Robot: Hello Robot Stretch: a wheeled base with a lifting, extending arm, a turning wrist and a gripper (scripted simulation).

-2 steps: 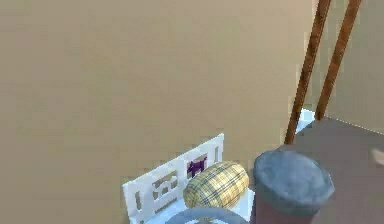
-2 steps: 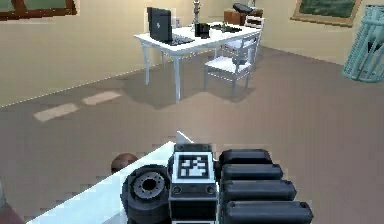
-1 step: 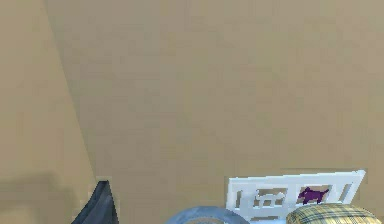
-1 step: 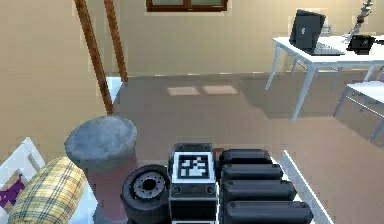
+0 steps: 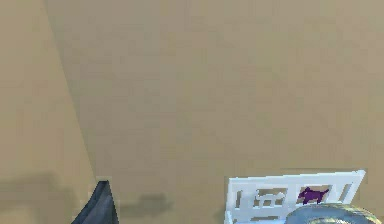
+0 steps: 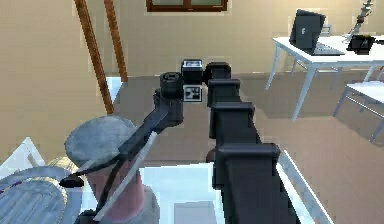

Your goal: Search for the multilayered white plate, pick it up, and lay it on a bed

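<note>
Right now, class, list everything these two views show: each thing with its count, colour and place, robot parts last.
wall: one, tan, across the forward view
bed: one, white, forward view's lower right
round things: two, grey, arm side view's lower left
table: one, white, upper right, dark boxy thing on it
wooden posts: two, brown, upper left
arm: one, dark, bottom middle
gripper: one, dark, by the round things; cannot tell whether it holds anything
</note>
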